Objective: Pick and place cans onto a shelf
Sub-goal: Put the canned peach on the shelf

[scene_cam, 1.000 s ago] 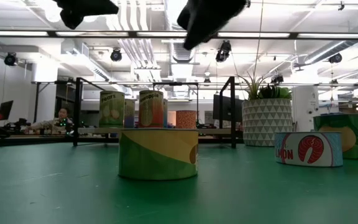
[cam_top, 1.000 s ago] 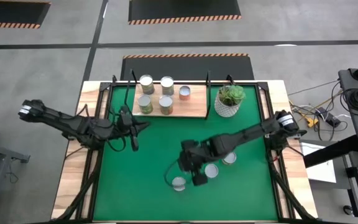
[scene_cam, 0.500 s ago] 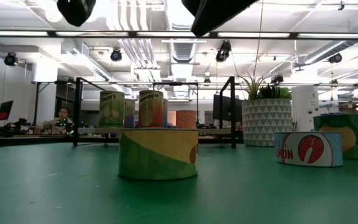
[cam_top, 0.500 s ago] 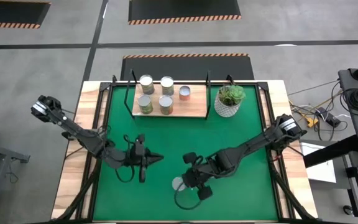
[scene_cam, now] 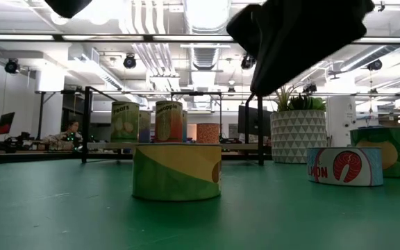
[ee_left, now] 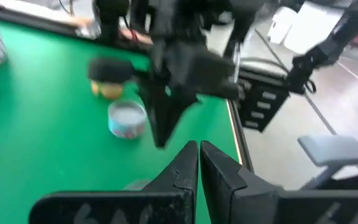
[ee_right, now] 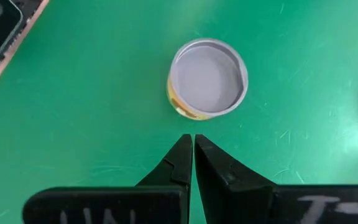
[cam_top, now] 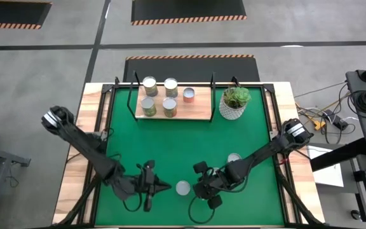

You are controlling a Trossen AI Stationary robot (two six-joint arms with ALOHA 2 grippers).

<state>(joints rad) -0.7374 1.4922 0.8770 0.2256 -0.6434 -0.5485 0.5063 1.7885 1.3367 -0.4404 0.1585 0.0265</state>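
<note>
- The right gripper (ee_right: 193,144) is hovering over the front part of the green mat (cam_top: 170,140), its jaws clenched together and grasping nothing; a loose can (ee_right: 207,78) is standing upright just ahead of the tips.
- The left gripper (ee_left: 199,152) is hanging near the surface's front edge, jaws likewise pressed together and empty, pointing toward the same can (cam_top: 182,187) from the other side.
- That can is sitting between the two grippers, touching neither; another silver-topped can (cam_top: 234,158) is standing further back toward the right edge, and the low view is showing a flat salmon-labelled tin (scene_cam: 344,167) and a taller one (scene_cam: 387,151) on that side.
- Five cans (cam_top: 161,97) are already standing on the shelf (cam_top: 199,112) at the back edge, beside a potted plant (cam_top: 235,102).
- The near can is looking rigid and fairly light, its smooth metal wall probably slippery; taking it across the side wall at mid-height, with the jaws spread first, seems the safest hold.
- Both arms are stretching in low from the side edges, elbows bent, forearms angling toward the front middle of the surface.
</note>
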